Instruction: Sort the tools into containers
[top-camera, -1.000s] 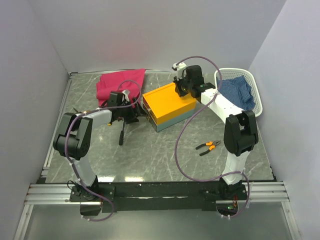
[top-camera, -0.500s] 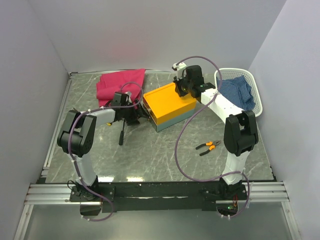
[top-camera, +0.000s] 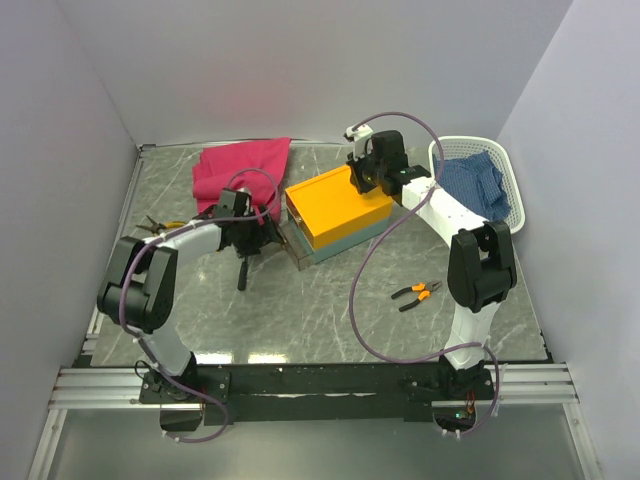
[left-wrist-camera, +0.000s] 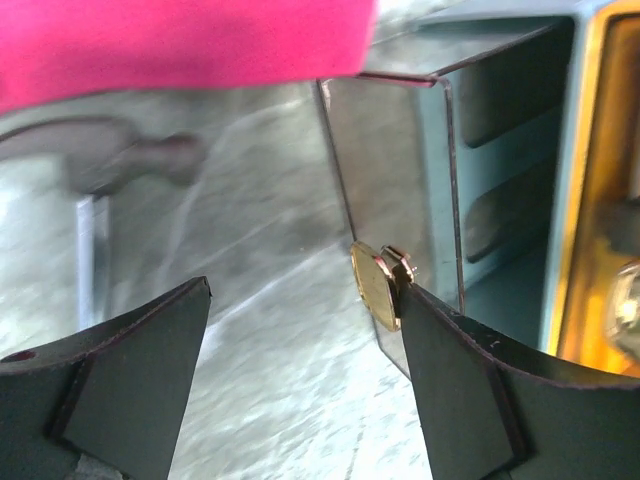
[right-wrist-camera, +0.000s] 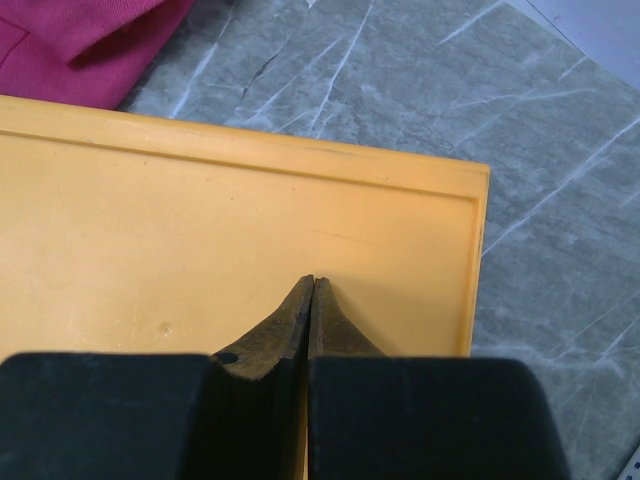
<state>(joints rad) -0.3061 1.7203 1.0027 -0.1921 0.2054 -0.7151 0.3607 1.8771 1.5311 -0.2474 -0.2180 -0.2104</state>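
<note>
**Toolbox mid-table between both arms**

Orange-yellow toolbox (top-camera: 335, 212) mid-table. Right fingers (right-wrist-camera: 275, 335) clenched together, empty, tips over its lid near a corner. Left fingers (left-wrist-camera: 130, 380) spread wide, grasping nothing, one tip at the brass latch (left-wrist-camera: 375, 285) on its left end. Hammer (top-camera: 243, 268) just left; orange-black pliers (top-camera: 415, 293) well apart, nearer right.

- Lit softly and evenly from above, with faint shadows only.
- Pale glare on table (top-camera: 262, 356) near front edge.
- Blurred in left wrist view, worst at hammer (left-wrist-camera: 120, 160) and cloth (left-wrist-camera: 180, 40).
- Sharp in right wrist view.
</note>
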